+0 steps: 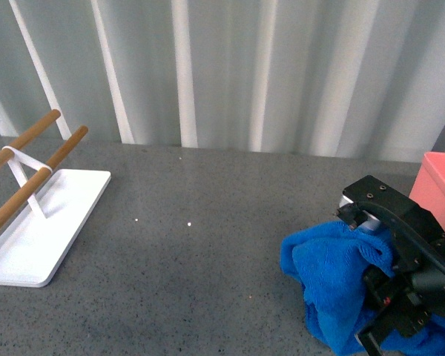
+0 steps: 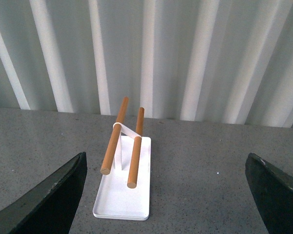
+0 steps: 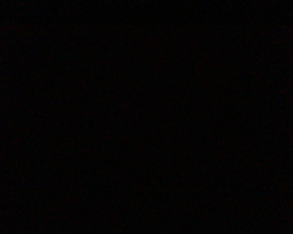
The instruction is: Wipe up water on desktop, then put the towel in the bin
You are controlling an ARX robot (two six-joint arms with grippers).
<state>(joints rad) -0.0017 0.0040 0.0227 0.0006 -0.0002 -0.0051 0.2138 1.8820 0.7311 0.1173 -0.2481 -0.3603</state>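
As towel [image 1: 325, 273] bunches around right pincer [image 1: 372, 294], bin [image 1: 439, 187] near, left pincer [image 2: 165, 163] spread.

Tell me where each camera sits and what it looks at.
Front view: on the robot's body, facing over the desktop to the wall; right gripper on the towel shows.
Left wrist view: on that wrist, facing the white stand; left gripper's open fingers show.
Right wrist view: dark.
Shared: the white stand, in front and left wrist.
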